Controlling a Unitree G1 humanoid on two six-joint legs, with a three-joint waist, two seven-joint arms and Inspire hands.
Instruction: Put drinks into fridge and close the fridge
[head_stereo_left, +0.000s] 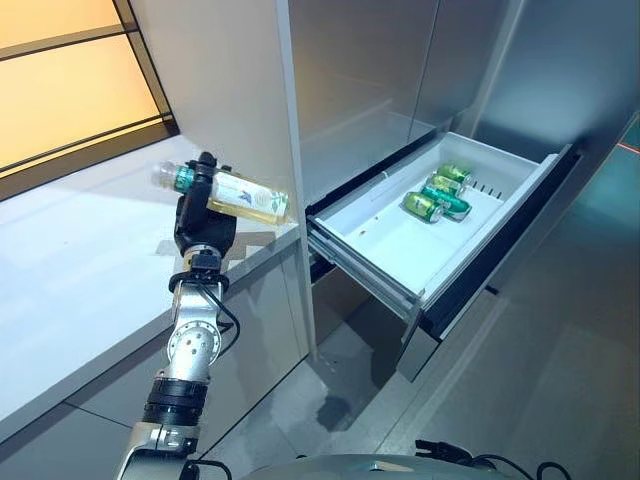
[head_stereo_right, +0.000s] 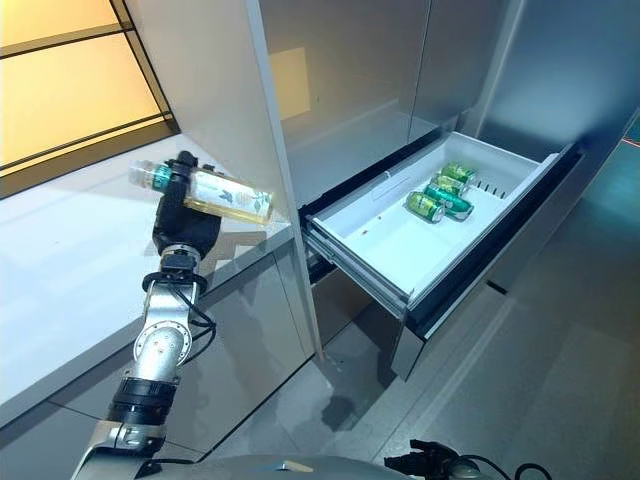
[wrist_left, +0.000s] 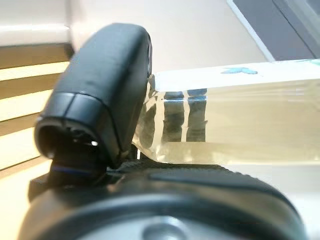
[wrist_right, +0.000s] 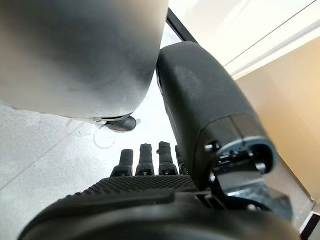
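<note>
Though seen clearly only through its own wrist camera, shows the right robot hand (wrist_right: 150, 187) slack, with fingers (wrist_right: 145, 159) straight in a row and the thumb standing beside them, gripping nothing, pointed down toward the pale grey floor (wrist_right: 45, 150).

Further out, on the robot's left, finds the left robot hand (head_stereo_left: 205, 215) raised at the end of its silver arm and clenched round a drink bottle (head_stereo_left: 240, 196). Grips it near the neck end, thumb (wrist_left: 100, 85) over one side and fingers (wrist_left: 175, 120) wrapped behind, visible through the pale yellow liquid. Holds the bottle on its side, nearly level, base a little lower than the cap. Points the capped end, with its green band, away from the fridge and the base toward the fridge's grey side panel, close to it; cannot tell whether touching. Keeps the bottle in the air above the near corner of the white tabletop (head_stereo_left: 80, 270), not resting on it.

Beyond, to the right, shows the fridge (head_stereo_left: 360, 80) with its white drawer (head_stereo_left: 370, 265) pulled well out. Holds a cluster of green cans (head_stereo_left: 423, 206) lying on their sides near the drawer's far end, close together.
</note>
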